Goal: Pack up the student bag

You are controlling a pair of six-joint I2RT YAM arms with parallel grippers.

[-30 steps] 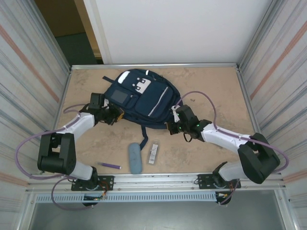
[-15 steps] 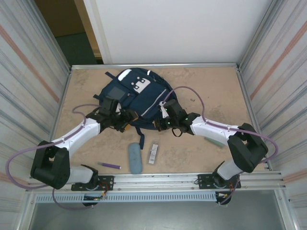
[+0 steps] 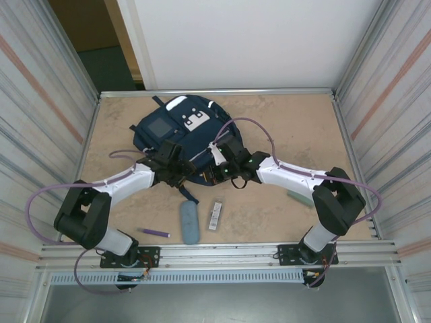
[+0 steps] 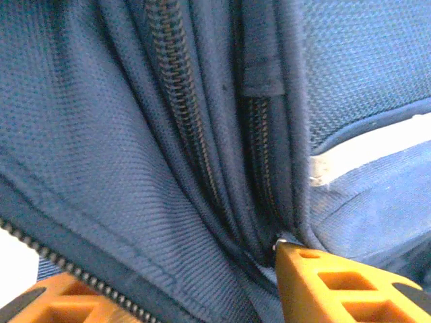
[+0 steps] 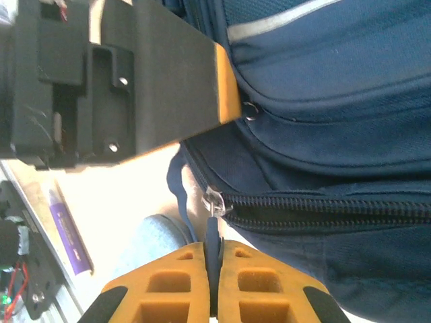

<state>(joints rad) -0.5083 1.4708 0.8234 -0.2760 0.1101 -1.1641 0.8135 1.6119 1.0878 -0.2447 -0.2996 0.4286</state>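
The student bag is a navy-blue backpack with white stripes, lying flat at the back centre of the table. Both grippers meet at its near edge. My left gripper has its orange fingers set apart, and a thick fold of bag fabric is bunched between them beside the zipper tracks. My right gripper is shut on the dark zipper pull, which hangs from a silver slider at the end of a closed zipper. The left gripper's black body sits just above it.
In front of the bag lie a blue-grey pencil case, a purple pen and a small flat rectangular item. A pale green object peeks out under the right arm. Metal walls enclose the table.
Both arms have swung inward to the bag's near edge. The bag has shifted left and turned. The left gripper left the bag's side and now straddles a fabric fold.
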